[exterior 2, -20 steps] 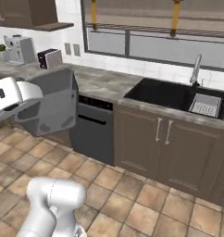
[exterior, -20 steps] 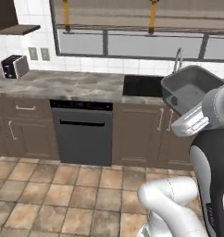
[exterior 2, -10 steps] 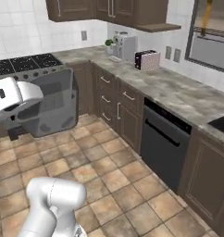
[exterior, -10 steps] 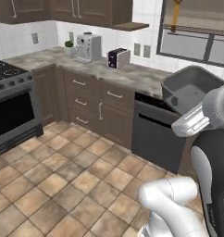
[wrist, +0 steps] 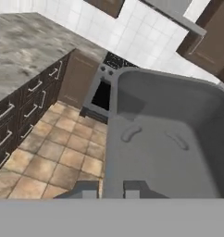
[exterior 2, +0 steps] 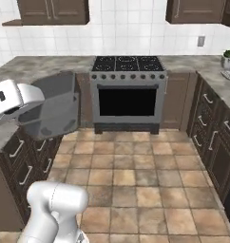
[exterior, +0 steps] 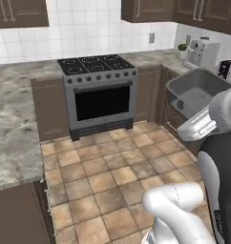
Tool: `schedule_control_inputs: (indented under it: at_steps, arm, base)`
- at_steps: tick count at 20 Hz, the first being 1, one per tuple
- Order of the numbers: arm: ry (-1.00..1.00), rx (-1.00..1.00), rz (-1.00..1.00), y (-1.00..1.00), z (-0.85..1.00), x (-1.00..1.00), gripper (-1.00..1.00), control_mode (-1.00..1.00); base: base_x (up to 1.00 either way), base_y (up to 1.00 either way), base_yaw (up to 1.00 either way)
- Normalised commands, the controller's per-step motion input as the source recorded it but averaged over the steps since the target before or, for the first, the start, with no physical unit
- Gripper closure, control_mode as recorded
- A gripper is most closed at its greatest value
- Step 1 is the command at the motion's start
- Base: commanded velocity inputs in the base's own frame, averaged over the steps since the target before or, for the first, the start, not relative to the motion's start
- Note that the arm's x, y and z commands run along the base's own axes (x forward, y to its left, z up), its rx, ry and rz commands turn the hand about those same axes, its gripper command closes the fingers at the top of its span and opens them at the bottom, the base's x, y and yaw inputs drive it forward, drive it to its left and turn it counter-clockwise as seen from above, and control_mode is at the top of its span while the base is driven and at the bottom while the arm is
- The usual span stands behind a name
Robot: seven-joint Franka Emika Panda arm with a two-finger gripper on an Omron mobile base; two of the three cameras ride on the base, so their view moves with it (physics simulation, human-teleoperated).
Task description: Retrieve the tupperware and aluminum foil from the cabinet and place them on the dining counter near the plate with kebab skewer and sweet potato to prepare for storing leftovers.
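Claw (wrist: pixel 110 187) is seen pinched on the near rim of the tupperware (wrist: pixel 169 143), low centre of the hand view, with the wall of the tub caught between its two dark tips. The tub is carried off the floor, clear of any surface: right of centre in the left base view (exterior: pixel 196 93), left of centre in the right base view (exterior 2: pixel 52 109), held out ahead of the white wrist.

Surroundings, largest first. A tan tiled floor (exterior 2: pixel 136 175) is recorded across the lower half of both base views. Marbled stone worktops (exterior: pixel 15 119) on dark brown base cabinets (exterior 2: pixel 214 152) run along the sides. A steel range (exterior 2: pixel 127 92) with a black oven window and gas burners sits upper centre in both base views. A small white appliance (exterior: pixel 202 50) stands at the upper right of the left base view.

Handling, judged: the tub is taken to be light, hollow and fairly stiff, though its thin flared wall may flex under a one-sided pinch. Its smooth plastic is likely slippery, and with the grip at one rim the long body is cantilevered, so a tilt or swing on a fast turn is the risk. A mid-length grip on a long rim, well seated over the lip, is judged the steadiest hold. Neither the plate nor the foil box is identified in these pictures.
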Motion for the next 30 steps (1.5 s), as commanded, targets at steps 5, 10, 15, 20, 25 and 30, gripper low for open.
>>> schedule_control_inputs:
  at_steps: [5,10,15,20,25,30]
  arm:
    - [0.0,0.0,0.0,0.0,0.0,0.0,1.0,1.0]
    - [0.0,0.0,0.0,0.0,0.0,0.0,1.0,1.0]
    - [0.0,0.0,0.0,0.0,0.0,0.0,1.0,1.0]
    - [0.0,0.0,0.0,0.0,0.0,0.0,1.0,1.0]
    - [0.0,0.0,0.0,0.0,0.0,0.0,1.0,1.0]
    - [0.0,0.0,0.0,0.0,0.0,0.0,1.0,1.0]
  base:
    - [0.74,-0.11,0.77]
    - [0.58,0.04,0.77]
    - [0.31,0.87,0.55]
    - [0.04,1.0,0.39]
    - [0.75,1.0,0.17]
    - [1.0,1.0,0.01]
